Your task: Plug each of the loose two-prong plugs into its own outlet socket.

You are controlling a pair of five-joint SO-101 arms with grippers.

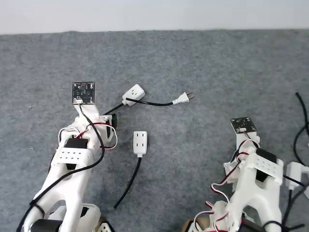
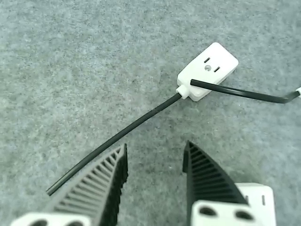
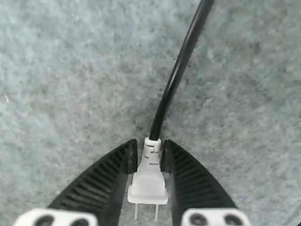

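Two white outlet sockets lie on the grey carpet, one (image 1: 133, 94) farther back and one (image 1: 140, 143) nearer the middle. A loose white two-prong plug (image 1: 182, 99) lies to the right of the far socket, and its black cord runs across that socket. My left gripper (image 2: 155, 148) is open over bare carpet, just short of the far socket (image 2: 208, 71), with the near socket (image 2: 257, 197) beside one finger. My right gripper (image 3: 149, 143) is partly open around another white two-prong plug (image 3: 148, 181), whose black cord (image 3: 181, 66) leads away over the carpet.
The near socket's black cord (image 1: 128, 183) trails toward the front edge between the arms. More black cables (image 1: 301, 130) and a white block (image 1: 294, 171) lie at the right edge. The far part of the carpet (image 1: 193, 53) is open floor.
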